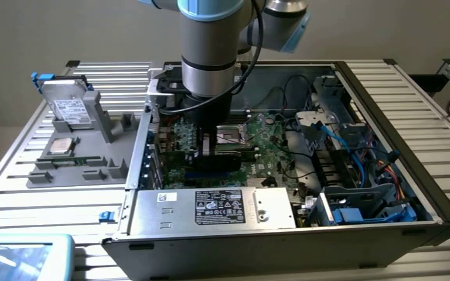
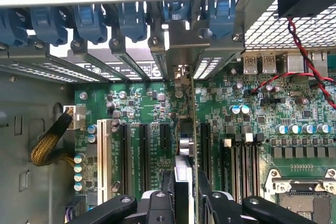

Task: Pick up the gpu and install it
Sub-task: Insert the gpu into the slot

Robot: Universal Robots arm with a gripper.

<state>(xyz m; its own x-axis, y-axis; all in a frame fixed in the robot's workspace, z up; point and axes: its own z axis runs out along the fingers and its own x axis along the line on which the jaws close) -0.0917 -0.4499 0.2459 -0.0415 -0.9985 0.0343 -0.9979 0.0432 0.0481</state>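
Case: open grey metal computer case (image 1: 287,254) lying on the slatted aluminium bench (image 1: 420,88); inside are a green motherboard (image 2: 142,108), a silver power supply box with a black label (image 1: 217,208) at the near edge, and blue cables (image 1: 358,146) toward the exterior view's right.
Gripper: black gripper (image 2: 184,203) reaching down into the case, its fingers (image 2: 157,205) clamped on either side of the card.
Gpu: thin flat gpu (image 2: 183,145), seen edge-on in the wrist view, standing upright over the motherboard between two black expansion slots, its metal bracket in line with the case's rear openings. Whether it is fully seated cannot be told.
Tray: grey moulded tray (image 1: 123,170) beside the case on the exterior view's left; it holds an upright silver hard drive with a white label (image 1: 70,108), a square silver processor chip (image 1: 59,146) and a narrow green memory stick (image 1: 72,159).
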